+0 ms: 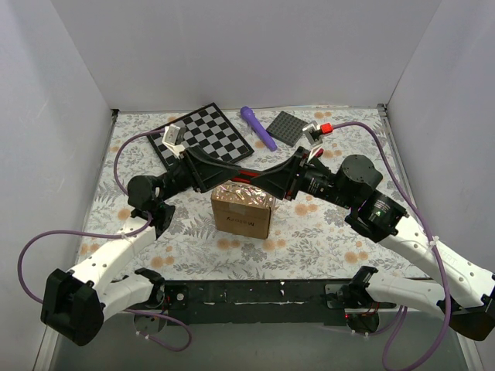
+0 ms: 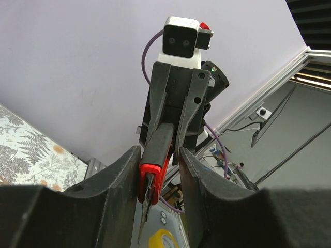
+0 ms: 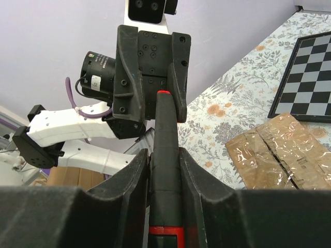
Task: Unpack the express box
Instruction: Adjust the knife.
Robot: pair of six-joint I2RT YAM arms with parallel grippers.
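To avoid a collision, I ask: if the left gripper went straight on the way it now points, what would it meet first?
The right gripper, which faces the left gripper head-on. Both grip the same box cutter, so hardly any gap seems left between them.

I see a table (image 1: 325,232) covered with a cloth printed in flowers and ferns. The express box (image 1: 242,212) sits on it near the middle, taped top up. Toward the far edge lie a checkered board (image 1: 213,131) on the left, a purple stick-shaped object (image 1: 257,127) beside it, and a dark grey square plate (image 1: 288,127) just beside that
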